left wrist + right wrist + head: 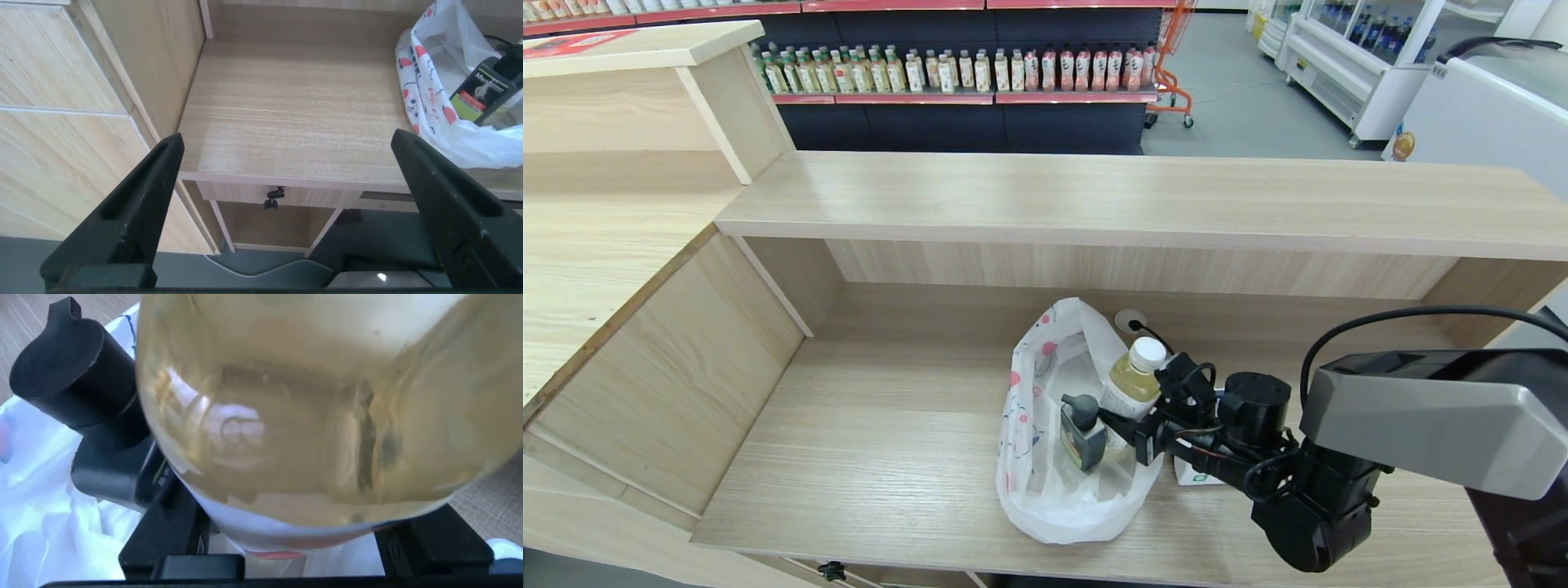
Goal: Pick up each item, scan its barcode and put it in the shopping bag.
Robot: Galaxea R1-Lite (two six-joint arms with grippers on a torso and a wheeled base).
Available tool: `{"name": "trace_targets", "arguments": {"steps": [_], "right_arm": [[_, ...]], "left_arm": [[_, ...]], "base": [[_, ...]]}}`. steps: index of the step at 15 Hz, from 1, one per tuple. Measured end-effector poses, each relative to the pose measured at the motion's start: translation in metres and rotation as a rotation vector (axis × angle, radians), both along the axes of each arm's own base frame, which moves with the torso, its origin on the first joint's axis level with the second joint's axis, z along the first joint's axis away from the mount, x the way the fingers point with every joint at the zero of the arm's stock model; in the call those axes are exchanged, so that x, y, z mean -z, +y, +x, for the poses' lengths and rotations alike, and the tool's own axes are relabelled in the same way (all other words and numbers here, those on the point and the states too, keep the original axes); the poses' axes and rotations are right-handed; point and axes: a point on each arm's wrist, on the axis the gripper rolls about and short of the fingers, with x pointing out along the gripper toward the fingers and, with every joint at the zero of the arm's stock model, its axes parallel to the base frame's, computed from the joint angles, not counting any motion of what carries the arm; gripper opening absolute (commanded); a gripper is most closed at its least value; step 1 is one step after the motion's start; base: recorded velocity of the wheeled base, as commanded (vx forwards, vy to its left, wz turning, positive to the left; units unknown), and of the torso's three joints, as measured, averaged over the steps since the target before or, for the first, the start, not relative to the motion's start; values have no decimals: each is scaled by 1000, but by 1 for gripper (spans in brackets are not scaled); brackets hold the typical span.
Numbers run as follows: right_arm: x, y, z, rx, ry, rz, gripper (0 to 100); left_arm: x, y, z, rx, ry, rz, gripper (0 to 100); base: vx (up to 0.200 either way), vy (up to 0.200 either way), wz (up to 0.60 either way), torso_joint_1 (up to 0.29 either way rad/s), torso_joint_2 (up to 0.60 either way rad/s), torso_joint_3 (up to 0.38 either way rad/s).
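Note:
A white shopping bag with pink spots lies open on the lower counter. A dark bottle with a black cap stands inside it. My right gripper is shut on a drink bottle of pale yellow liquid with a white cap, held upright at the bag's right side, over its opening. The right wrist view has that drink bottle close up, with the dark bottle beside it. My left gripper is open and holds nothing, off the counter's front edge, left of the bag.
A small white box lies on the counter right of the bag, partly under my right arm. A raised wooden ledge runs across behind, and a side wall closes the left. A cable hole sits behind the bag.

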Motion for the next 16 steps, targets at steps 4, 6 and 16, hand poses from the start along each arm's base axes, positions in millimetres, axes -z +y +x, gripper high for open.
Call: {"name": "trace_targets", "arguments": {"steps": [4, 6, 16], "right_arm": [[1, 2, -2, -3, 5, -3, 0], [2, 2, -2, -5, 7, -3, 0], [0, 1, -3, -9, -7, -12, 100]], "left_arm": [[0, 0, 0, 0, 0, 0, 100], [0, 0, 0, 0, 0, 0, 100], [0, 0, 0, 0, 0, 0, 100]], "base": [[0, 0, 0, 0, 0, 0], [0, 0, 0, 0, 0, 0], [0, 0, 0, 0, 0, 0]]}}
